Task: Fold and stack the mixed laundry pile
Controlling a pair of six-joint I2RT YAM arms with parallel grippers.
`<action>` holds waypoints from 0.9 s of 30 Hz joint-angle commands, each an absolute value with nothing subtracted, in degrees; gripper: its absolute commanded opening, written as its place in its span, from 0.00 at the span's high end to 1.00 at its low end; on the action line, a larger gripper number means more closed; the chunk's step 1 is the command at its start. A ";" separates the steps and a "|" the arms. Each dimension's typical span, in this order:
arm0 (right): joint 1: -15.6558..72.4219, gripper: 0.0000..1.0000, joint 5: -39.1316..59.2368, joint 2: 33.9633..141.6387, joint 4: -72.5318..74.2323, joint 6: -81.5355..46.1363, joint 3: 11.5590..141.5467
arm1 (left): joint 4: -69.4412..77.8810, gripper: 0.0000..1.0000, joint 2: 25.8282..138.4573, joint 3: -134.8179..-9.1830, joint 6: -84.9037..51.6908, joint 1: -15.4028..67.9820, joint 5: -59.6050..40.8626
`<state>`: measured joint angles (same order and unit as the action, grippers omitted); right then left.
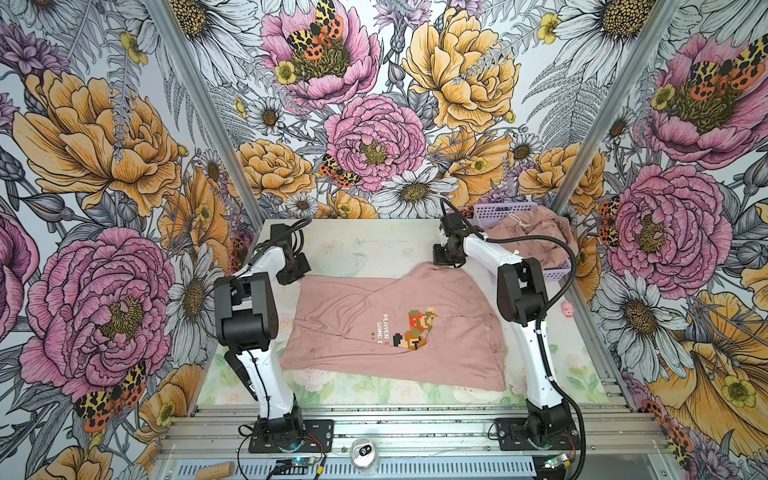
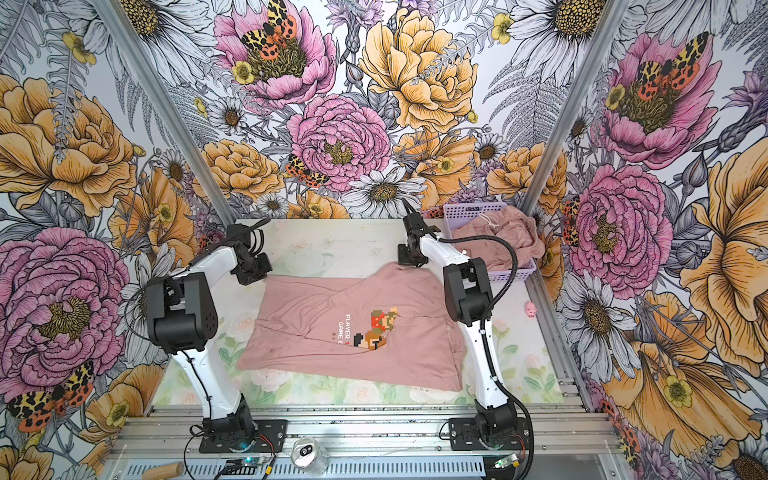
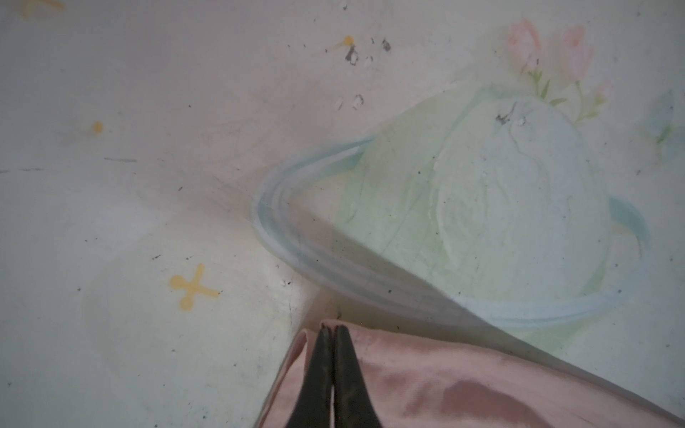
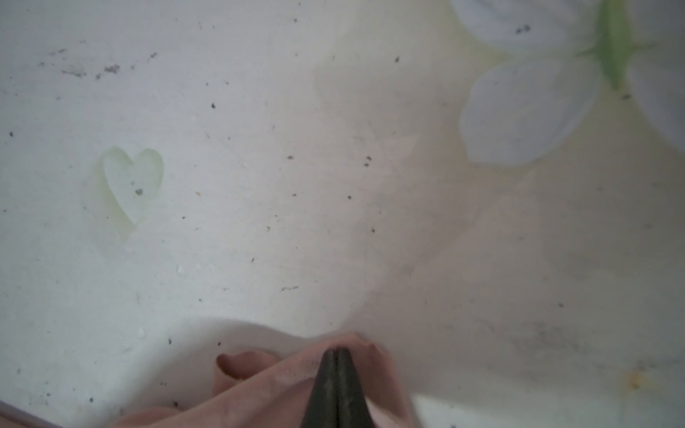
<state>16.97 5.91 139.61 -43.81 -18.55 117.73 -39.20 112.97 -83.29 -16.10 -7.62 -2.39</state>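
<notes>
A dusty-pink T-shirt (image 1: 374,328) (image 2: 324,332) with a pixel-art character and white text lies spread on the table in both top views, one side folded diagonally over the print. My left gripper (image 1: 296,275) (image 2: 252,274) (image 3: 333,328) is at its far left corner, shut on the cloth (image 3: 444,389). At the far right corner, my right gripper (image 1: 448,264) (image 2: 410,262) (image 4: 336,350) is shut on a bunched edge of the shirt (image 4: 259,385). The second pink garment (image 1: 532,237) (image 2: 498,237), with a white drawstring, lies in the basket.
The lilac perforated basket (image 1: 500,210) (image 2: 469,209) stands at the table's far right corner, behind the right arm. A small pink pig toy (image 1: 566,308) lies by the right edge. A drink can (image 1: 363,453) and a wooden cylinder (image 1: 214,471) sit on the front rail.
</notes>
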 commanded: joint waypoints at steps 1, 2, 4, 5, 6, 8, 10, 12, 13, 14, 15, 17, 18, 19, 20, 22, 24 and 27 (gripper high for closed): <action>17.40 1.00 2.48 137.85 -43.25 -19.10 118.87 | -39.02 1.00 112.72 -82.89 -16.30 -7.25 -3.31; 17.38 1.00 1.89 137.00 -43.15 -19.08 118.83 | -39.02 1.00 112.68 -82.82 -16.34 -7.21 -3.36; 17.25 1.00 1.01 135.23 -42.94 -18.98 118.66 | -39.02 1.00 112.59 -82.79 -16.40 -7.17 -3.34; 17.19 1.00 0.64 134.31 -42.82 -19.02 118.48 | -39.02 1.00 112.59 -82.80 -16.38 -7.24 -3.35; 17.15 1.00 0.36 133.76 -42.77 -19.04 118.36 | -39.03 1.00 112.59 -82.67 -16.42 -7.20 -3.32; 16.87 1.00 0.34 133.28 -42.74 -19.01 118.18 | -39.02 1.00 112.59 -82.69 -16.38 -7.27 -3.34; 16.62 1.00 0.35 133.24 -42.71 -19.23 117.91 | -39.02 1.00 112.63 -82.62 -16.39 -7.23 -3.42; 16.60 1.00 0.50 133.63 -42.72 -19.30 117.70 | -38.98 1.00 112.58 -82.62 -16.32 -7.23 -3.32; 16.45 1.00 0.66 133.92 -42.71 -19.34 117.74 | -39.02 1.00 112.59 -82.61 -16.29 -7.24 -3.26; 16.50 1.00 0.92 134.27 -42.72 -19.52 117.61 | -39.03 1.00 112.59 -82.50 -16.17 -7.33 -3.32; 16.41 1.00 1.17 134.43 -42.71 -19.72 117.56 | -39.02 1.00 112.59 -82.48 -16.17 -7.37 -3.32; 16.51 1.00 1.11 134.05 -42.34 -20.08 116.87 | -39.02 1.00 112.50 -82.53 -16.09 -7.41 -3.30; 16.52 1.00 1.06 133.76 -42.05 -20.21 116.51 | -39.02 1.00 112.40 -82.49 -16.08 -7.47 -3.38; 16.50 1.00 1.02 133.43 -41.82 -20.30 116.02 | -39.04 1.00 112.31 -82.53 -16.11 -7.55 -3.36; 16.51 1.00 0.83 133.18 -41.78 -20.20 115.85 | -39.02 1.00 112.32 -82.53 -16.10 -7.49 -3.47; 16.25 1.00 0.62 133.31 -41.84 -20.04 115.85 | -39.02 1.00 112.36 -82.55 -16.08 -7.47 -3.42; 15.72 0.77 1.56 133.89 -41.84 -20.19 115.76 | -39.02 1.00 112.58 -82.67 -16.13 -7.47 -3.64; 15.44 0.61 3.65 134.59 -41.92 -20.49 115.71 | -39.02 1.00 112.62 -82.62 -16.21 -7.46 -3.61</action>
